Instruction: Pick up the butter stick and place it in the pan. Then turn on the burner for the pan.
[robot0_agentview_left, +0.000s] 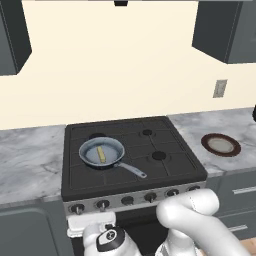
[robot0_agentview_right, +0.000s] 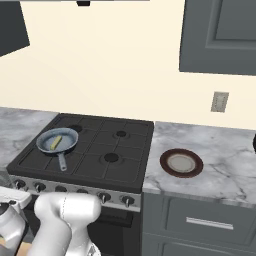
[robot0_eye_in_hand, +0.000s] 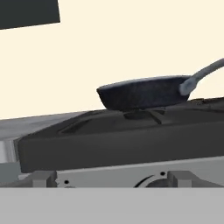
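Butter stick (robot0_agentview_left: 101, 154) lies inside the pan (robot0_agentview_left: 101, 152), roughly mid-pan, long axis running front to back. Pan sits on the stove (robot0_agentview_left: 131, 155) over the front-left burner, handle angled toward the front-right, ending near the stove's front edge. From the right base view the same: butter stick (robot0_agentview_right: 55, 142) in the pan (robot0_agentview_right: 57, 141), handle pointing at the knob row (robot0_agentview_right: 70, 191). Hand view looks level at the stove's front edge, w/ the pan (robot0_eye_in_hand: 142, 92) seen side-on from below rim height, so its contents are hidden there; burner (robot0_eye_in_hand: 141, 115) shows as a dark cap just under the pan's base. Two grey finger tips (robot0_eye_in_hand: 43, 176) rise at the bottom, well apart, nothing between them; prob. a knob sits just right of centre at the bottom edge, but it's cut off. Arm's wrist hangs low in front of the knobs. Brown plate (robot0_agentview_right: 181, 162) rests on the marble bench (robot0_agentview_right: 225, 160) right of the stove.
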